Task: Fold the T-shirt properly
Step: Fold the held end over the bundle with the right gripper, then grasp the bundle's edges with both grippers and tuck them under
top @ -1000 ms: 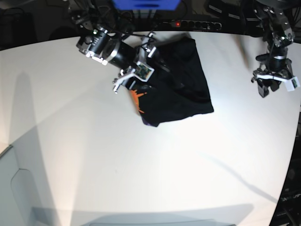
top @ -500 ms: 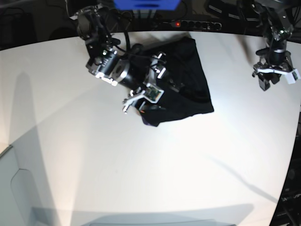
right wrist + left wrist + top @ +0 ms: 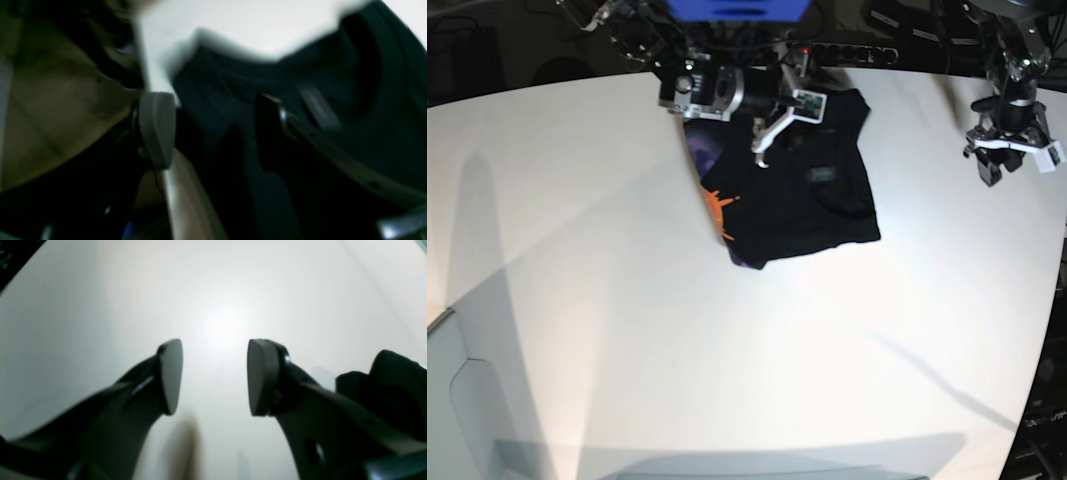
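Note:
The black T-shirt [image 3: 812, 195] lies folded in a rough rectangle at the back of the white table [image 3: 727, 350]. Its orange-and-purple print [image 3: 719, 208] shows along its left edge. My right gripper [image 3: 792, 110] is open above the shirt's far edge. In the blurred right wrist view its fingers [image 3: 156, 130] stand apart over black cloth [image 3: 213, 100], holding nothing. My left gripper [image 3: 1005, 165] hovers open and empty over bare table at the far right, well away from the shirt. In the left wrist view its pads [image 3: 170, 376] stand wide apart.
A black power strip with a red light [image 3: 802, 50] runs along the table's back edge. A blue box [image 3: 737, 8] sits behind the right arm. The table's curved right edge [image 3: 1059, 300] is close to my left gripper.
My right arm has swung from the shirt's front-left corner up to its far edge, uncovering the orange print. My left gripper has barely moved.

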`<state>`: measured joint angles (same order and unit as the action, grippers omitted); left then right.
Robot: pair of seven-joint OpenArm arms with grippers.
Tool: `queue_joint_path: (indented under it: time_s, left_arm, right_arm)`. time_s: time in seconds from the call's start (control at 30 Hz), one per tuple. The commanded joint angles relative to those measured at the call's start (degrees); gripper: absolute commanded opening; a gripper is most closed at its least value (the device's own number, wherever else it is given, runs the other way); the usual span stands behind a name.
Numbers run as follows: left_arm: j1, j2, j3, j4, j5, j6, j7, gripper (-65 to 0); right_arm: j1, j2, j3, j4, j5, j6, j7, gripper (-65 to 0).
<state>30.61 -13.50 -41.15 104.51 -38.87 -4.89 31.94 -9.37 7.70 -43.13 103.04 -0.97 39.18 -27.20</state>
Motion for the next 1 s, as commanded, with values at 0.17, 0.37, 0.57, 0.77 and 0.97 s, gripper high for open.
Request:
queue_joint_path:
  time_s: [0.17,0.37,0.57,0.77,0.97]
  left_arm:
    - [0.1,-1.0,-0.5,1.1,-0.3,-0.3,-1.3,-34.7]
    - [0.1,-0.9,-0.2,1.1,-0.3,-0.3,-1.3,-34.7]
    - [0.1,1.6,1.4,5.8,-5.6,-0.3,-1.3,-34.6]
    - [-1.9,4.0,8.4,7.4,-11.5,0.1,-1.3,-28.5]
    - [-6.9,4.0,16.2,5.7,-11.5,0.2,-1.3,-20.4]
  right_arm:
    - [1.1,-0.2,1.0,3.6,1.0,0.8,1.6,-27.3]
    - [1.1,-0.3,10.8,5.0,1.0,0.8,1.5,-27.3]
    - [0.4,-0.2,18.7,5.0,1.0,0.8,1.5,-27.3]
    - [-0.8,-0.1,24.0,5.0,1.0,0.8,1.1,-27.3]
    - [-3.2,-0.1,27.4,5.0,1.0,0.8,1.1,-27.3]
